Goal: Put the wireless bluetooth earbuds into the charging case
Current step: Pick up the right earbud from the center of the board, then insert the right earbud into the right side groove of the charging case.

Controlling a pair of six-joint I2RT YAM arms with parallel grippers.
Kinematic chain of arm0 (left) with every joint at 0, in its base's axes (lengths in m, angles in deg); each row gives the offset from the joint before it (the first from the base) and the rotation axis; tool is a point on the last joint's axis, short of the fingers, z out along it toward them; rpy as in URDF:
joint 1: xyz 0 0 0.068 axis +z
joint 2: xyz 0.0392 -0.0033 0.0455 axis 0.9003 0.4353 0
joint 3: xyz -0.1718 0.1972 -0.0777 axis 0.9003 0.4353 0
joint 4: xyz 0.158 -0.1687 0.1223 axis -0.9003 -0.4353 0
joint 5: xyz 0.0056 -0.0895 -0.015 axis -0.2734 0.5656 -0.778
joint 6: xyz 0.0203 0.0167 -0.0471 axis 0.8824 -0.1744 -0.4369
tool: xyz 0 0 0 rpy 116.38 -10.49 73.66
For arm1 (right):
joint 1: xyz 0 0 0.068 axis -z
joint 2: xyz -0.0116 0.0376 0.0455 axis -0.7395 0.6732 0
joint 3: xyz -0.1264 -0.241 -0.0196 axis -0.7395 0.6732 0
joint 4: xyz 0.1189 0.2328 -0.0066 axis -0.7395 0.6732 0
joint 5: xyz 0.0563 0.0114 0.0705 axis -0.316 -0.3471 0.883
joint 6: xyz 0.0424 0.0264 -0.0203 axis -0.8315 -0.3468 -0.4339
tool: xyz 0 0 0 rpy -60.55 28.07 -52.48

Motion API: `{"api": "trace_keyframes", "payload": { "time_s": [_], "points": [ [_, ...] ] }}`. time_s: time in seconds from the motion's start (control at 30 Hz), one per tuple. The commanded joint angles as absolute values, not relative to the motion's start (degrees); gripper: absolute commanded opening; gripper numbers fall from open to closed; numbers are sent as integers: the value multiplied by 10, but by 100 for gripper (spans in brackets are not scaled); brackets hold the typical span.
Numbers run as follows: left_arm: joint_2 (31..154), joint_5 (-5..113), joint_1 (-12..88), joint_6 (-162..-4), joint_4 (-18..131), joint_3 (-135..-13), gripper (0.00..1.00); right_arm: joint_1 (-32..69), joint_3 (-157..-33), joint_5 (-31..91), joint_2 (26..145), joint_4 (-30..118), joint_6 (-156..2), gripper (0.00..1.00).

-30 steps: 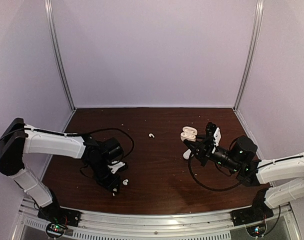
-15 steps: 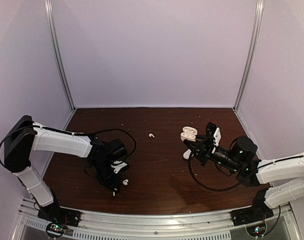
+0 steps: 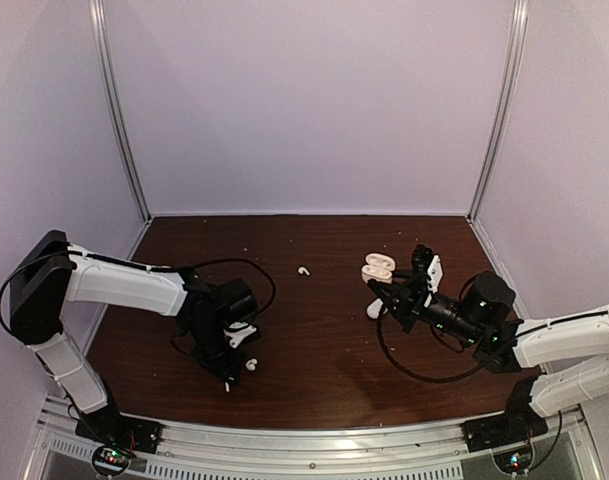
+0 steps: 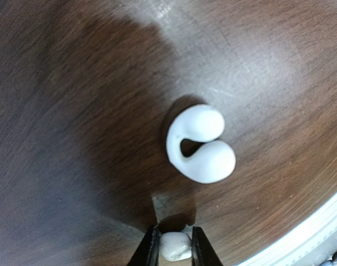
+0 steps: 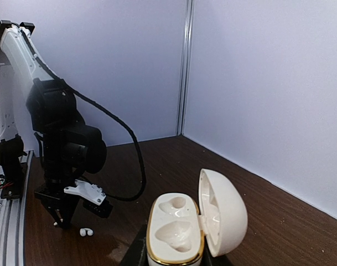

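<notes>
My left gripper [image 3: 228,380] points down at the near left of the table, its fingers [image 4: 152,250] shut on a small white piece that looks like an earbud [image 4: 175,246]. Another white earbud [image 4: 198,145] lies on the wood just beyond the tips and also shows in the top view [image 3: 250,365] and the right wrist view [image 5: 86,232]. A third earbud [image 3: 303,270] lies mid-table. My right gripper [image 3: 392,285] is shut on the open white charging case [image 5: 176,233], lid swung right, both gold-rimmed wells empty. The case also shows in the top view [image 3: 379,267].
A white object [image 3: 374,309] lies on the table beneath my right gripper; I cannot tell what it is. Black cables loop beside both wrists. The metal rail [image 3: 304,440] runs along the near edge, close to my left gripper. Walls enclose the back and sides.
The left arm's shoulder and forearm have shifted a little right and up, and the wrist has shifted slightly with them. Its fingertips stay beside the near earbud. The right arm and the case have not moved.
</notes>
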State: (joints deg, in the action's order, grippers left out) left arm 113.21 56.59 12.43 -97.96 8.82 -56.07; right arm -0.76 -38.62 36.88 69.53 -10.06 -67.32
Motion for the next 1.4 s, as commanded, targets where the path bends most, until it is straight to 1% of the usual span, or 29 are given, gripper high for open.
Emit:
{"api": "trace_keyframes", "payload": {
  "time_s": [0.0,0.17,0.3,0.43,0.53,0.7,0.9,0.97,1.17,1.37],
  "points": [
    [1131,552,119,-971,84,-574,19,-4,-382,360,685,-106,-674,0],
    [1098,533,127,-975,99,-593,17,-4,-382,360,686,-107,-674,0],
    [1053,489,145,-962,122,-630,16,-4,-384,368,691,-113,-676,0],
    [1004,437,146,-923,183,-686,14,-5,-386,385,708,-136,-674,0],
    [974,431,145,-885,249,-717,14,-5,-397,411,732,-152,-671,0],
    [954,458,138,-846,350,-737,14,-5,-425,411,773,-170,-654,0],
    [948,469,112,-847,452,-728,13,-32,-458,320,820,-194,-593,0],
    [949,479,103,-844,489,-718,13,-39,-471,305,838,-201,-581,0],
    [965,499,75,-819,555,-704,12,-48,-503,327,871,-209,-585,0],
    [984,516,59,-786,581,-705,12,-53,-520,347,882,-203,-611,0]
  ]
}}
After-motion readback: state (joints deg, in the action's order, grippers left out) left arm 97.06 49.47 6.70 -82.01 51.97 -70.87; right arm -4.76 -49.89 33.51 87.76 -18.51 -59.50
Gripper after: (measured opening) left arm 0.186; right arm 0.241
